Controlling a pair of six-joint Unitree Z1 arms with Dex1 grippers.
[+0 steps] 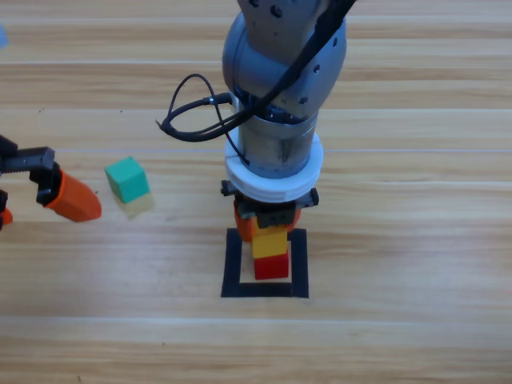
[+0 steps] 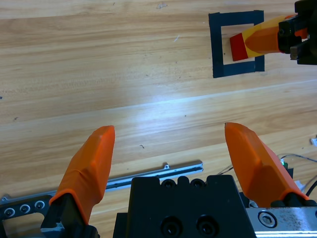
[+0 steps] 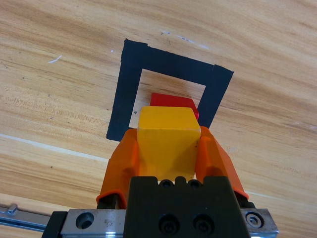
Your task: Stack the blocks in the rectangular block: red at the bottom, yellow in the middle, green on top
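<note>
We've got the right gripper [image 3: 166,148] fingers clamped on the small matte yellow cube [image 1: 270,241] atop the red cube [image 1: 272,266] inside the black tape square [image 1: 233,264] near the surface's middle; square edges up before releasing.

**No legible markings**

No text, label, brand, number or sign can be read in any of the three views. The cubes show plain faces, the black tape outline carries no lettering, and the visible arm housings and gripper bodies bear no readable marking.
</note>
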